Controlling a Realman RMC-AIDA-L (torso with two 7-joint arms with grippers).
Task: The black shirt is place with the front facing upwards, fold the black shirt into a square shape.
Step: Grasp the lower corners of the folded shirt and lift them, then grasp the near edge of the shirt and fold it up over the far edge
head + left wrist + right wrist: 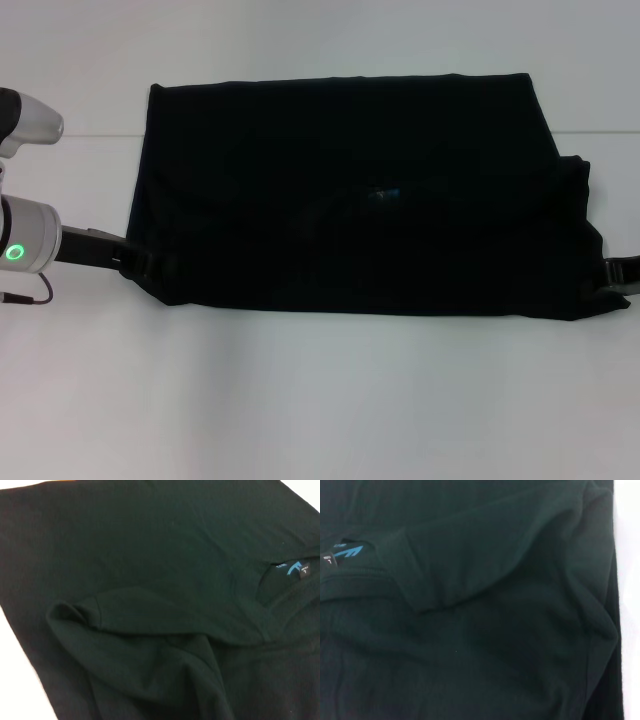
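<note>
The black shirt lies spread across the white surface, already folded into a wide band; no lettering shows except at the neck, only plain black cloth and a small blue neck label near the middle, so the printed front seems to be tucked inside the fold. The sleeves are turned in over the body, as the wrist views show, which keeps the side edges fairly straight for the next fold. The left end effector sits at the shirt's near left corner, its dark tip meeting the cloth edge; the right end effector sits at the near right corner, just against the bulging side; each is placed at an end of the near hem, likely so the two can lift that edge together and keep it level. Whether either set of fingers is apart or clamped on the cloth I cannot tell, since the tips merge with the black fabric and the wrist views show only cloth. The shape is still a long rectangle, not a square; by my judgement, at least one more fold across the width remains; the right side is rumpled and could spoil a clean edge.
</note>
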